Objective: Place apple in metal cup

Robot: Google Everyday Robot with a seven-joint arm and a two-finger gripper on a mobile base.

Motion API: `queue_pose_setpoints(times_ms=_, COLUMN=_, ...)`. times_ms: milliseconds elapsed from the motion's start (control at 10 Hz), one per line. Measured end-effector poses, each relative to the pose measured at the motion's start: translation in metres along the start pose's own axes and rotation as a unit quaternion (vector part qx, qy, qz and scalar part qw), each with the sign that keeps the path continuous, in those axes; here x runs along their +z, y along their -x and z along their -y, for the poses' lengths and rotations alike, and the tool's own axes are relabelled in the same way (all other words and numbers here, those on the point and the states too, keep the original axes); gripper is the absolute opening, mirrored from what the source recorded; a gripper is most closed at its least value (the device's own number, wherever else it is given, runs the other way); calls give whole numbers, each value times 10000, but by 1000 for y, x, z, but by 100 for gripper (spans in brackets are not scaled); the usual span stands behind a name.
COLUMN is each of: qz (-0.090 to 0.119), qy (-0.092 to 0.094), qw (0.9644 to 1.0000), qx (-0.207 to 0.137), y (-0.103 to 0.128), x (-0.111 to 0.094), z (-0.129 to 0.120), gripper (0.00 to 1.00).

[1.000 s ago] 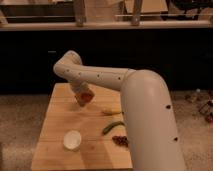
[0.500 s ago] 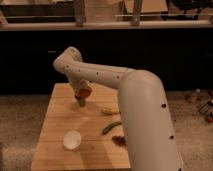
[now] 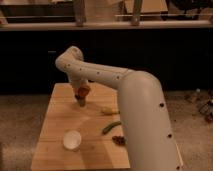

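My gripper (image 3: 81,101) hangs over the far left part of the wooden table (image 3: 55,120), fingers pointing down. It is shut on the apple (image 3: 83,91), a small red-orange fruit held above the tabletop. The metal cup (image 3: 72,140), pale with a wide round rim, stands on the table nearer to the front, below and slightly left of the gripper. The cup is apart from the gripper and looks empty.
A small yellow piece (image 3: 109,111), a green pod-like item (image 3: 111,127) and a dark red bumpy cluster (image 3: 119,140) lie on the table to the right of the cup. My white arm (image 3: 145,115) covers the table's right side. A dark counter front stands behind.
The gripper with the apple has shifted a little to the left. The cup and the other items have not moved.
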State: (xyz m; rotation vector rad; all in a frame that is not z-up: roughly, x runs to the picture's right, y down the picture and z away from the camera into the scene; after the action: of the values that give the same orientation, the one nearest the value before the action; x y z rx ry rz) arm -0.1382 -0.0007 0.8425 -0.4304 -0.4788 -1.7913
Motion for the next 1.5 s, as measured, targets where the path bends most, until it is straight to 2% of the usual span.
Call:
queue_pose_setpoints(times_ms=400, qz=-49, qy=-133, qw=9999, qx=-10, y=-10, x=8, z=7, gripper=3)
queue_pose_setpoints(times_ms=600, qz=-68, qy=-116, qw=9999, qx=-14, y=-13, x=13, z=9, gripper=18)
queue_pose_setpoints(times_ms=1000, qz=-102, qy=-149, qw=9998, qx=7, y=-18, x=13, z=10, gripper=61)
queue_pose_setpoints(times_ms=1200, qz=-123, qy=-169, qw=9998, qx=-8, y=-21, x=11, z=9, gripper=78)
queue_pose_setpoints(times_ms=1500, qz=-117, qy=-204, qw=9997, qx=-17, y=-22, x=10, z=11, gripper=80)
